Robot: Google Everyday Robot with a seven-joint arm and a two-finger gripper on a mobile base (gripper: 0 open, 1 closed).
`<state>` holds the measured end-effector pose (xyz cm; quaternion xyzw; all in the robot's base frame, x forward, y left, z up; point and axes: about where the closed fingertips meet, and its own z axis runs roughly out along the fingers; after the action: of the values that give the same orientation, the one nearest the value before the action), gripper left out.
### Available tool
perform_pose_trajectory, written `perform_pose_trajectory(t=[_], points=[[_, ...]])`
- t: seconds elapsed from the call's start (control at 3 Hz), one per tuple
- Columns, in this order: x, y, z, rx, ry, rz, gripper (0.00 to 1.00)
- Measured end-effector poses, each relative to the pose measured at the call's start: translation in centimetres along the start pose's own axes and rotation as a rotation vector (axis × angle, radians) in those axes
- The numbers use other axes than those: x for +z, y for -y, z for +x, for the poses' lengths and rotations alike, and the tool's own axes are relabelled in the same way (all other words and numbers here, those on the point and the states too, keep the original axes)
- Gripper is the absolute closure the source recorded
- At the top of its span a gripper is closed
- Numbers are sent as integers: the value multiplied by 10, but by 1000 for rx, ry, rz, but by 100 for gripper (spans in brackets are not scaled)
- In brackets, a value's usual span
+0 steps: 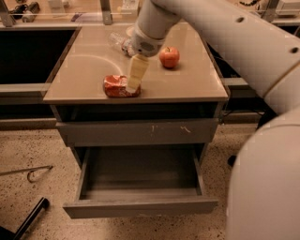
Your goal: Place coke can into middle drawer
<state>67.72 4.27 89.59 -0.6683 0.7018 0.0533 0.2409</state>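
Premises read as an office or lab workspace: grey drawer cabinet (136, 132) with beige tabletop (84, 75), speckled hard floor (28, 145), cluttered benches (28, 9) behind, and a robot arm (225, 28) whose tool (133, 86) hangs low over the tabletop's front edge.

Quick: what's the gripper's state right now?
Gripper: above the small red dented coke can lying on the tan cabinet top; whether open, closed or holding it cannot be told.
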Motion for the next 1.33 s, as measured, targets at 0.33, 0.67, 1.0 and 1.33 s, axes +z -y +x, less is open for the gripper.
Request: perform_pose_trajectory(t=[0.33, 0.67, 1.0, 1.33], points=[[6, -4, 24, 42, 13, -28, 0], [8, -4, 27, 47, 17, -34, 0], [14, -4, 29, 57, 16, -44, 0], [39, -7, 28, 60, 17, -101, 0]])
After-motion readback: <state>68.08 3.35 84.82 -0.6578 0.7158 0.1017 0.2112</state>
